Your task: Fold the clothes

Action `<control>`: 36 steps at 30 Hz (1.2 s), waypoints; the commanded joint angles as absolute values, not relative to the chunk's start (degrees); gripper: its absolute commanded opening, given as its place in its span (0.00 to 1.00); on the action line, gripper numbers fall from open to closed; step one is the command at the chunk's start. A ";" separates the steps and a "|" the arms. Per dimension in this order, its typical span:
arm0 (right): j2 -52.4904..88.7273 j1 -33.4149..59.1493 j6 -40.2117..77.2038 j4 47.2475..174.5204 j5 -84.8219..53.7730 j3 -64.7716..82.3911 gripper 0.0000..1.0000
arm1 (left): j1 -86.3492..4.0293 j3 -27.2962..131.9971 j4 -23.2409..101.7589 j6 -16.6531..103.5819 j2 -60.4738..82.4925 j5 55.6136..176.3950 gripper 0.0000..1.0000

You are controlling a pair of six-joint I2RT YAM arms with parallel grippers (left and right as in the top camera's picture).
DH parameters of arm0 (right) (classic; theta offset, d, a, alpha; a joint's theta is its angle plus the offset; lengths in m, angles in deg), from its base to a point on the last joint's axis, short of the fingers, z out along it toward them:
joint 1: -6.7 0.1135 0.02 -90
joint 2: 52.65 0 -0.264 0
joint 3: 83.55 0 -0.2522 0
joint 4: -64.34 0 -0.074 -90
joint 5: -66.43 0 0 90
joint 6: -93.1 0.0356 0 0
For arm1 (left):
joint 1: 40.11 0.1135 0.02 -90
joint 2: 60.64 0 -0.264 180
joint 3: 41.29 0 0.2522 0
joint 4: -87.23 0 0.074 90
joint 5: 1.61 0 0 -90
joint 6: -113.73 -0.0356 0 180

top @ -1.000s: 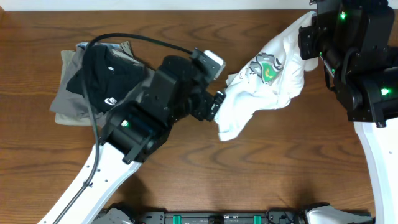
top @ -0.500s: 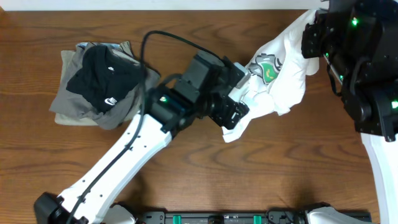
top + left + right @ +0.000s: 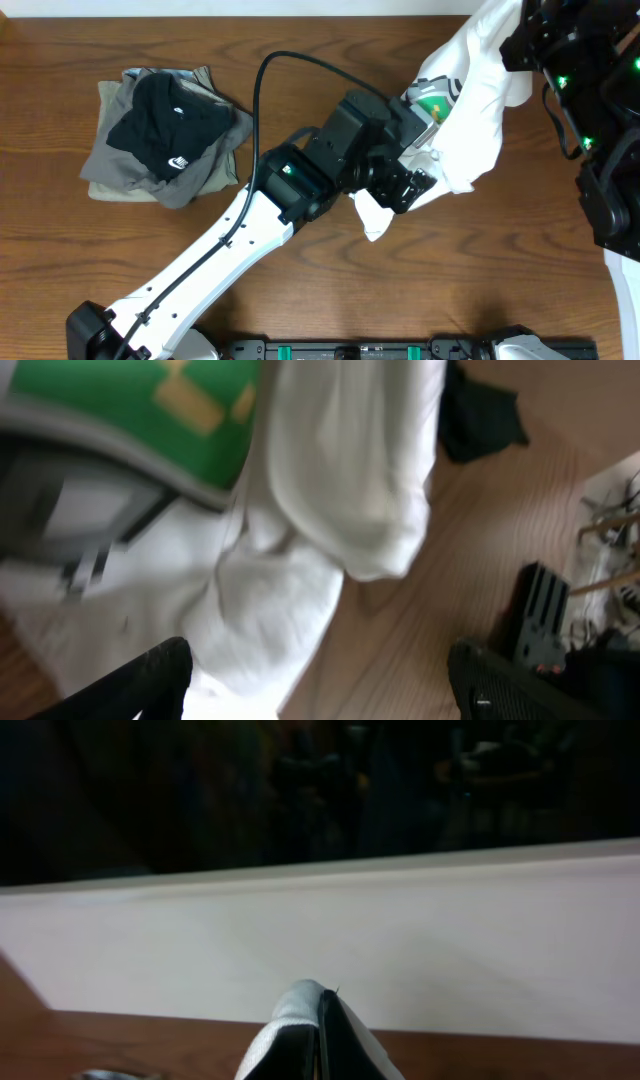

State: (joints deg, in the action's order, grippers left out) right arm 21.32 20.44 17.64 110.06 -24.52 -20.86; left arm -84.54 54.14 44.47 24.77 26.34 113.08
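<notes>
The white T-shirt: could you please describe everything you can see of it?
The white T-shirt is soft, crumpled fabric with a green and grey print. It hangs bunched from the upper right, where the right hand is shut on it, and its lower tip reaches down toward the wooden table. The left hand is open at its lower folds, one finger on either side. It is apart from the pile of dark clothes.

left pincer [image 3: 410, 187] spread wide, right pincer [image 3: 322, 1010] clamped
</notes>
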 commanded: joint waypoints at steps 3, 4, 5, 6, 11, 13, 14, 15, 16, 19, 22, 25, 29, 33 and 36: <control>20.75 21.21 21.84 108.03 -20.19 -22.33 0.01 | -85.41 54.45 48.17 29.07 27.87 115.22 0.84; 20.75 21.66 21.84 107.81 -20.28 -22.33 0.01 | -85.80 54.45 49.11 29.25 28.24 116.33 0.84; 20.75 22.06 21.80 107.62 -20.32 -22.33 0.01 | -86.22 54.45 49.78 29.68 28.57 116.55 0.84; 20.75 22.56 21.77 107.38 -20.32 -22.33 0.01 | -86.70 54.45 50.42 30.08 28.88 116.40 0.84; 20.75 24.90 21.73 106.57 -20.80 -22.33 0.01 | -87.90 54.45 52.25 32.48 30.78 116.18 0.71; 20.75 25.66 21.73 106.57 -20.87 -22.33 0.01 | -87.94 54.45 53.52 36.61 31.70 114.17 0.66; 20.75 26.06 21.73 106.63 -21.22 -22.33 0.01 | -87.94 54.45 53.89 38.58 32.00 112.35 0.66; 20.75 26.41 21.69 106.74 -21.63 -22.33 0.01 | -87.97 54.45 54.20 39.93 32.29 110.61 0.66; 20.75 26.78 21.69 106.81 -21.98 -22.33 0.01 | -88.08 54.45 54.48 41.11 32.42 108.88 0.66; 20.75 27.92 21.49 106.79 -22.14 -22.33 0.01 | -88.40 54.45 56.54 45.68 32.72 102.15 0.65; 20.75 28.70 21.45 106.81 -22.75 -22.33 0.01 | -89.13 54.45 58.81 49.44 32.72 93.99 0.65; 20.75 29.27 21.29 106.76 -23.58 -22.33 0.01 | -89.78 54.45 61.76 52.22 32.70 89.97 0.65; 20.80 29.29 21.29 106.63 -23.62 -22.33 0.01 | -90.28 54.45 63.71 55.98 32.70 88.57 0.59; 20.97 29.29 21.25 106.61 -24.80 -22.33 0.01 | -90.57 54.45 61.19 59.54 32.70 88.77 0.53; 21.12 29.27 21.27 106.50 -25.50 -22.33 0.01 | -91.00 54.45 58.00 61.33 32.70 88.79 0.51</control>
